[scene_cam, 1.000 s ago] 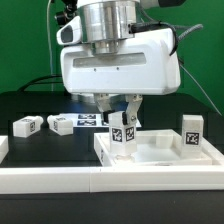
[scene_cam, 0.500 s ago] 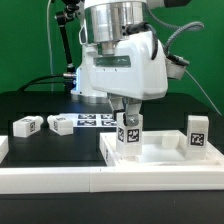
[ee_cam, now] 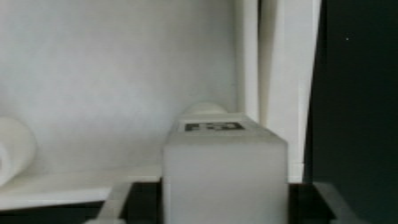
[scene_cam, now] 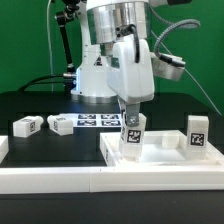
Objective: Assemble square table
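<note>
The white square tabletop slab point(scene_cam: 165, 160) with a raised rim lies at the exterior view's right. My gripper point(scene_cam: 130, 122) is shut on a stubby white tagged leg point(scene_cam: 131, 138) and holds it upright at the slab's near-left corner. I cannot tell whether its lower end touches the slab. In the wrist view the leg point(ee_cam: 224, 165) fills the gap between the dark fingers point(ee_cam: 139, 202), with the slab point(ee_cam: 107, 90) beneath. A second leg point(scene_cam: 195, 134) stands at the slab's right. Two more legs point(scene_cam: 27, 125) point(scene_cam: 60, 124) lie on the black table at the left.
The marker board point(scene_cam: 95, 121) lies behind the gripper. Long white border rails point(scene_cam: 90, 183) run along the front, with a white block end at the far left point(scene_cam: 3, 148). A rounded white part point(ee_cam: 9, 150) shows at the wrist view's edge.
The hand has turned about its vertical axis with the leg in its grip, and the leg has shifted slightly toward the exterior view's right. The slab and the second standing leg have also shifted slightly right. The other parts have not moved.
</note>
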Motion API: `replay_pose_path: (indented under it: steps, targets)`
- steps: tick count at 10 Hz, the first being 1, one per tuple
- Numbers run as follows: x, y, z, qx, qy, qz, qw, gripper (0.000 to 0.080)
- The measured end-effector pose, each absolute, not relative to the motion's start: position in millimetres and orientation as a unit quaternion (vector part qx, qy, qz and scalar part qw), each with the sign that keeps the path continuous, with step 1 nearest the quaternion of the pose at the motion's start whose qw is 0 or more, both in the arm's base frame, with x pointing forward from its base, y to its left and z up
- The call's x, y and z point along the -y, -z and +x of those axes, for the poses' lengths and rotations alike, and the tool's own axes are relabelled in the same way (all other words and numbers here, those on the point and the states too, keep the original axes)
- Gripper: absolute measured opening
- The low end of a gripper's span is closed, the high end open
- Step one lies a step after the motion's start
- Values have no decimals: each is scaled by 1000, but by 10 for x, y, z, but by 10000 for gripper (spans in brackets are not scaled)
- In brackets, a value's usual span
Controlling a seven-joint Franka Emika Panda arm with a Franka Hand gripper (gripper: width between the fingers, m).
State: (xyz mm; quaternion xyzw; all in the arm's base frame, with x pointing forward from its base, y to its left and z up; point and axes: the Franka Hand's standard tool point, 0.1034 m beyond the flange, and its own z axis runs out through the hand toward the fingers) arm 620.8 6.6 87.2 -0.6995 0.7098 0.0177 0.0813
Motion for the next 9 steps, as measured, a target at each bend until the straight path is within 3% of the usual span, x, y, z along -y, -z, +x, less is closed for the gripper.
replay_pose_path:
  steps: [1,3,4,5,9]
  targets:
    - [-69,-871,6207,-707,-18,-702,82,294]
    - [-74,-872,6205,-687,-17,-722,82,537]
    - [-78,-885,6215,-656,-15,-750,83,537]
    - [-76,-894,6226,-614,-10,-784,84,628]
    - [-85,-893,6247,-502,11,-861,89,649]
